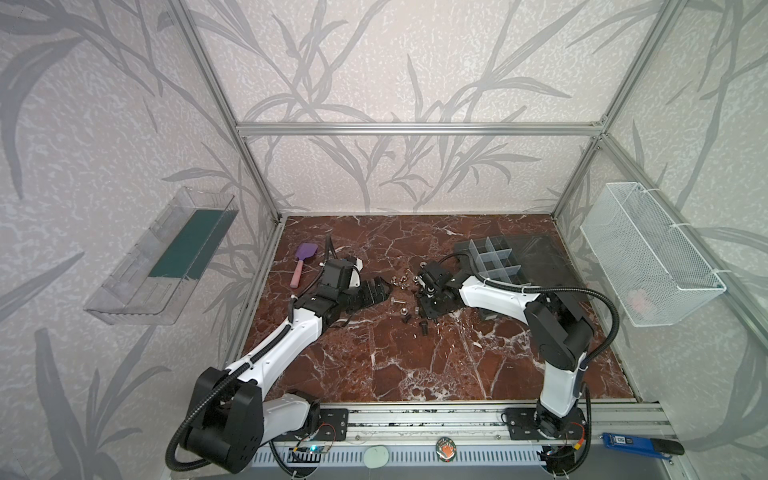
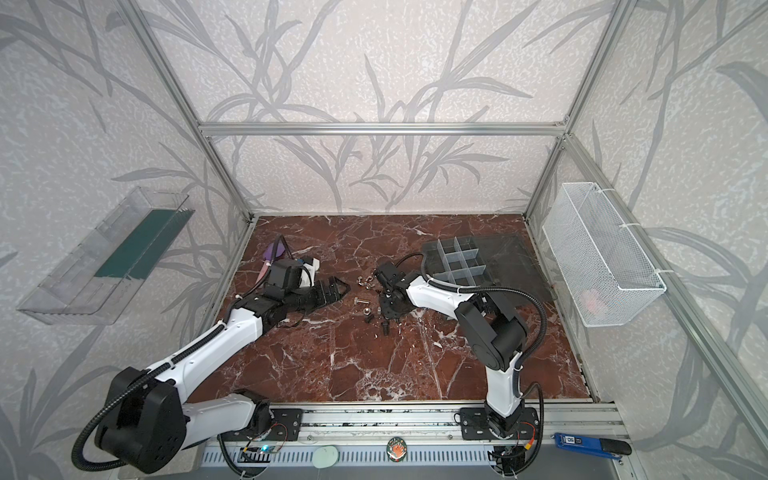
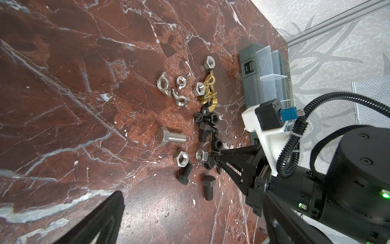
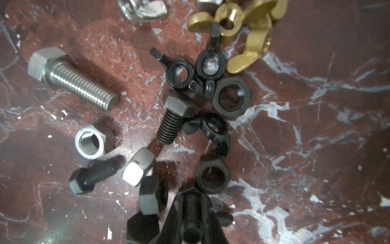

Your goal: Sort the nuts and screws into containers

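Observation:
Screws and nuts lie in a loose pile mid-table: a silver screw, black screws, silver hex nuts, brass wing nuts and black nuts. My right gripper points down into the near end of the pile, jaws shut on a black screw whose shank shows between the fingers. Left of the pile, my left gripper hovers open and holds nothing, its fingers spread wide. The containers, compartments of a grey organizer box, stand behind the right arm with the lid open.
A purple spatula lies at the back left. A white wire basket hangs on the right wall and a clear shelf on the left wall. The right arm's cable loops beside the box.

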